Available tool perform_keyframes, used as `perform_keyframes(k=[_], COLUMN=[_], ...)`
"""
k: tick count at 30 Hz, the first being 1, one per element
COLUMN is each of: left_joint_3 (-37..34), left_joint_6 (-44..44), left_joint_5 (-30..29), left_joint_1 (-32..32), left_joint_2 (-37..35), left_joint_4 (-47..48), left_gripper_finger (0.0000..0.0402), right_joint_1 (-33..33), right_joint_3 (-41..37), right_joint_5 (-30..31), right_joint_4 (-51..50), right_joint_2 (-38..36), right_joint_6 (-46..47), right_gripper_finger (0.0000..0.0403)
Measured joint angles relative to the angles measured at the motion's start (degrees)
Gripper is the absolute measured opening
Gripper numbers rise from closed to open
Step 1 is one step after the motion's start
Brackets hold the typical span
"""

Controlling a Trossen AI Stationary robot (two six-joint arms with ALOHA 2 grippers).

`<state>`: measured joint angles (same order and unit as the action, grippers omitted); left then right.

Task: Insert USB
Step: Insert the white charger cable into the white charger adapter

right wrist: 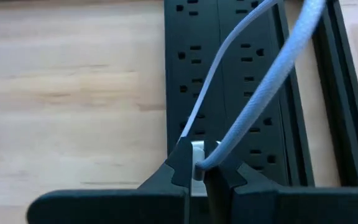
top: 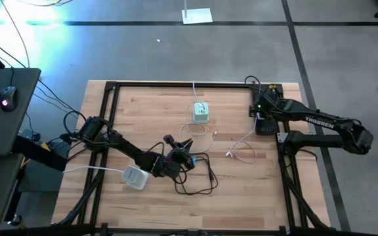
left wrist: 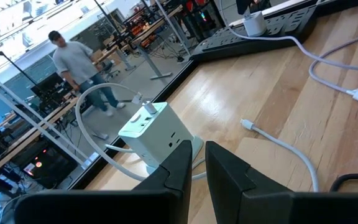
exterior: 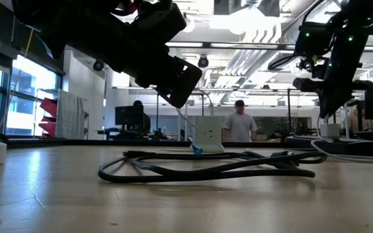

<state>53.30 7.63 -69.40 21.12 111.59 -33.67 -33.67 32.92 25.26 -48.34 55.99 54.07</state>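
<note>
A pale green and white charger cube [top: 201, 113] [left wrist: 154, 127] stands on the wooden table past its middle, with a white cable plugged into its top. A loose white USB cable end [left wrist: 245, 124] [top: 214, 134] lies on the wood beside it. My left gripper [left wrist: 197, 165] [top: 188, 145] is held nearly level above the table, pointing at the cube, short of it. Its fingers stand close together and nothing shows between them. My right gripper [right wrist: 199, 171] [exterior: 326, 113] points down, shut, just above a white plug [exterior: 329, 131] that sits in the black power strip [right wrist: 229, 74].
A black cable [exterior: 206, 169] lies in loops on the table under my left arm. A white adapter [top: 134, 177] rests near the left front. A second white cable end [top: 230, 155] lies right of centre. A black frame [top: 110, 88] borders the table; a person stands beyond it.
</note>
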Motion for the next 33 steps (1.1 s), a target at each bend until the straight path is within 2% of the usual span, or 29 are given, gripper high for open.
perform_keyframes(k=[5, 14, 33], left_joint_3=[0.0, 0.0, 0.0], left_joint_6=[0.0, -0.1, -0.1], left_joint_5=[0.0, 0.0, 0.0], left_joint_1=[0.0, -0.1, -0.1], left_joint_2=[0.0, 0.0, 0.0], left_joint_4=[0.0, 0.1, 0.1], left_gripper_finger=[0.0025, 0.0025, 0.0025], right_joint_1=[0.0, -0.1, 0.0], right_joint_3=[-0.4, 2.7, 0.0], right_joint_5=[0.1, -4.3, -1.8], right_joint_4=[0.4, -3.1, -1.0], right_joint_2=[-0.1, 0.3, 0.0], right_joint_6=[-0.1, -2.0, -1.4], right_gripper_finger=[0.0000, 0.0000, 0.0000])
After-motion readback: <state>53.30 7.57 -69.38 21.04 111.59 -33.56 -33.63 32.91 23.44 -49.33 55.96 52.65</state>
